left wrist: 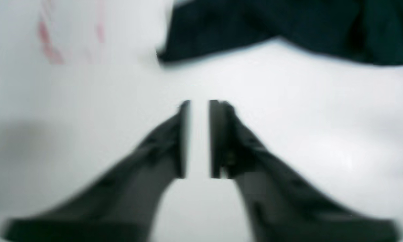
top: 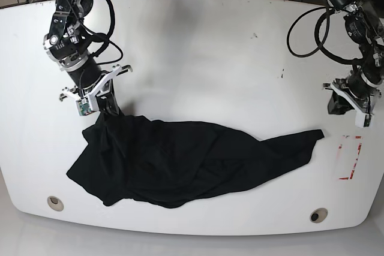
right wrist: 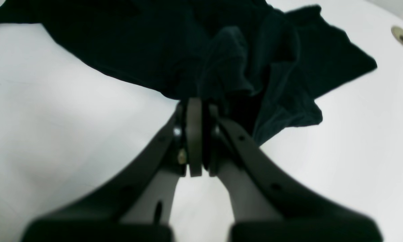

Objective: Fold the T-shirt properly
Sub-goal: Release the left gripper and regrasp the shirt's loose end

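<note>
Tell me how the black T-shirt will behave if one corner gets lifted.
The T-shirt likely hangs limp: it lies in soft folds. It probably drags and bunches, as at the right gripper pinching it. It looks light, and may slide on the smooth table.

Left wrist view smeared with blur, T-shirt (left wrist: 288, 30) cut off by the top and right edges, red markings (left wrist: 50, 43) on the surface (left wrist: 322, 127) illegible, right gripper (right wrist: 198, 104) tips buried in dark cloth, shirt folds indistinct in black.
</note>
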Tool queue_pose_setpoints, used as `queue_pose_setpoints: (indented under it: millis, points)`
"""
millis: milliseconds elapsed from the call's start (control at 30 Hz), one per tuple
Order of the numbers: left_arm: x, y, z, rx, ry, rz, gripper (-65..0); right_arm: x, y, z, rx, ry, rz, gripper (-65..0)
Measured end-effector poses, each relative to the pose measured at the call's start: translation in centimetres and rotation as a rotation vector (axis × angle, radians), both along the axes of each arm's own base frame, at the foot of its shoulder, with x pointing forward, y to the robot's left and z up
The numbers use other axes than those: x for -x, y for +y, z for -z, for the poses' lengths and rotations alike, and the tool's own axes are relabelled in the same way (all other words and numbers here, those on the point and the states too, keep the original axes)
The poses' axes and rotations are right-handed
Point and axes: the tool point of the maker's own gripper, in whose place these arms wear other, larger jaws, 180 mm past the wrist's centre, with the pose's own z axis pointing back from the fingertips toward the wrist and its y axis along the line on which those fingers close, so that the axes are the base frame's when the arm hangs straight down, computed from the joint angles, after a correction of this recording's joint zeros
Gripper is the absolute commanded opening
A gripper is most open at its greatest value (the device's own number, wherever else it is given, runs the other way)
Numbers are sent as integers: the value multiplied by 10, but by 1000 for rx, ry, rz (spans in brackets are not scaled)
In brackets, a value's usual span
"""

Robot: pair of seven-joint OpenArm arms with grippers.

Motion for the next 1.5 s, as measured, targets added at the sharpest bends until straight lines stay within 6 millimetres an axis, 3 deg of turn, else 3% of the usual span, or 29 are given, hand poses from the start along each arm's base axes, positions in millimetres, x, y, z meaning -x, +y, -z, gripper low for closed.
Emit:
queue_pose_setpoints:
  millis: [133,233,400,667,867,1067,1267,1500]
  points:
    - [2,11,24,-6,80,-37,-331,2,1,2,-5,2,0,-648]
    - [-4,20,28,-35,107,-61,-287,4,2,4,-10,12,2,-648]
    - [-24,21,16,-26,55,-68,-289,5,5,5,-22,11,4,-648]
    - [-41,23,19,13,70,-85,-289,5,4,5,-21,11,6,-648]
    - [-70,24,19,98,15,-105,-287,5,5,5,-23,12,6,-648]
    - [-83,23,47,89,89,-99,-287,5,5,5,-24,11,5,-648]
    - [-99,9,61,148,72,-95,-287,5,6,5,-27,11,5,-648]
    - [-105,11,77,160,87,-119,-287,5,6,5,-31,11,4,-648]
